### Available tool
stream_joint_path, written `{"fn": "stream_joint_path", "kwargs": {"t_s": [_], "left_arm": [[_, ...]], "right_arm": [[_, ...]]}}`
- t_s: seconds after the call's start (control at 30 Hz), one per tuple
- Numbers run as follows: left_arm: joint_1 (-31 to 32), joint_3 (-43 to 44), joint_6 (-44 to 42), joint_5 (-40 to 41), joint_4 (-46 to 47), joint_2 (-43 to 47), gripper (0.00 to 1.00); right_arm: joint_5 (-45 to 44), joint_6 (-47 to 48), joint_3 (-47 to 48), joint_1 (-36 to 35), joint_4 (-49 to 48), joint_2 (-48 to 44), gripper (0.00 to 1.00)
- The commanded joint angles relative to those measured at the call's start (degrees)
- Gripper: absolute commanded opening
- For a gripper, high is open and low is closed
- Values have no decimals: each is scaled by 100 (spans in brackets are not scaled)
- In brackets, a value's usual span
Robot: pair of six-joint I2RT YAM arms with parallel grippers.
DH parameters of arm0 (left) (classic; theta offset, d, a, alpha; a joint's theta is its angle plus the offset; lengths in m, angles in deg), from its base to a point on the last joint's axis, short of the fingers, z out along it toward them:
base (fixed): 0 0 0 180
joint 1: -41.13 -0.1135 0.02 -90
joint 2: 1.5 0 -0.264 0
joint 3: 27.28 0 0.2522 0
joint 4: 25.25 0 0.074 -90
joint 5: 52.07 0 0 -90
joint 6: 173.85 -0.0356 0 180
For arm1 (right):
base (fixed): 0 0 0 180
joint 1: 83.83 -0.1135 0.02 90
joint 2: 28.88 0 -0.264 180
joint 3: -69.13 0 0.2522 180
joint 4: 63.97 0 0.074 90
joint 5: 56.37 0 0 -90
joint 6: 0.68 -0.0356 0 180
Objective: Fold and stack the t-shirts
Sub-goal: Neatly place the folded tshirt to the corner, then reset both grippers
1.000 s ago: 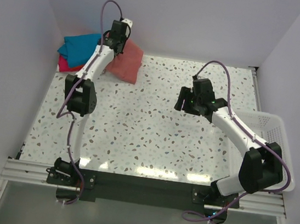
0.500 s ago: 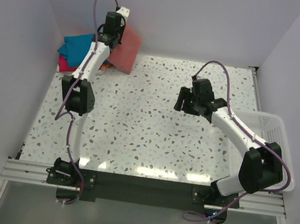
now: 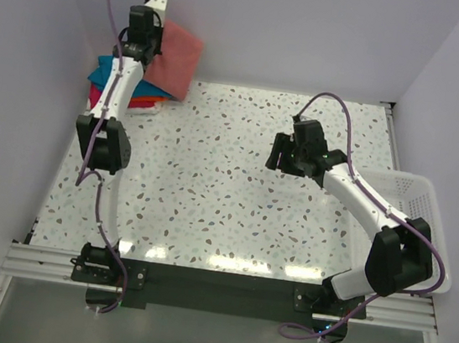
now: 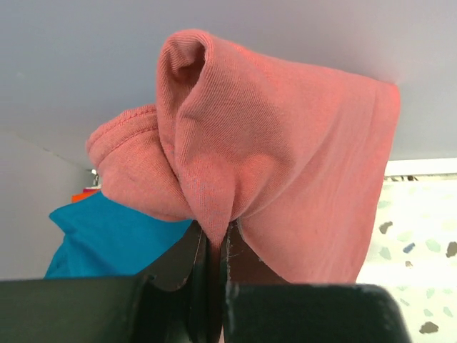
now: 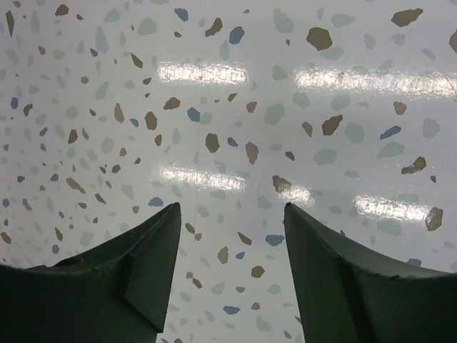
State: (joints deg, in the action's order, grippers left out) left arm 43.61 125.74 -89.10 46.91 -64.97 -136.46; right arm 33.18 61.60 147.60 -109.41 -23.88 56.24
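Observation:
My left gripper [image 3: 149, 42] is shut on the folded salmon-pink t-shirt [image 3: 176, 59] and holds it in the air over the stack at the table's back left corner. In the left wrist view the pink cloth [image 4: 271, 164] bunches up out of the closed jaws. The stack shows a teal-blue t-shirt [image 3: 107, 71] on top, also in the left wrist view [image 4: 107, 236], with orange and magenta edges [image 3: 141, 102] under it. My right gripper [image 3: 278, 154] is open and empty above the bare table [image 5: 228, 143] at centre right.
A white mesh basket [image 3: 411, 204] stands at the right edge of the table, beside the right arm. Walls close the back and both sides. The speckled tabletop [image 3: 209, 194] lies between the arms.
My left gripper has lifted the salmon-pink t-shirt and carried it left and back, from beside the stack to over it. The right arm has not moved.

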Motion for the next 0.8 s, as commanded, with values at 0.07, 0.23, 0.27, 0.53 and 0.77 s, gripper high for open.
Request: {"fn": "stream_joint_path", "kwargs": {"t_s": [0.07,0.23,0.27,0.53,0.77], "left_arm": [[-871,-346,725,-765,741,725,2],[-1267,-944,1297,-739,846,602,43],[-1433,-1006,1647,-765,820,602,50],[-1628,-1735,2424,-977,996,1532,98],[-1567,-2806,2863,-1064,1136,2840,100]], "right_arm": [[10,74,262,-105,66,66,63],[-43,83,192,-184,66,57,63],[-52,83,165,-184,66,40,63],[-148,127,-107,-210,83,-496,72],[-236,136,-274,-219,188,-1058,80]]}}
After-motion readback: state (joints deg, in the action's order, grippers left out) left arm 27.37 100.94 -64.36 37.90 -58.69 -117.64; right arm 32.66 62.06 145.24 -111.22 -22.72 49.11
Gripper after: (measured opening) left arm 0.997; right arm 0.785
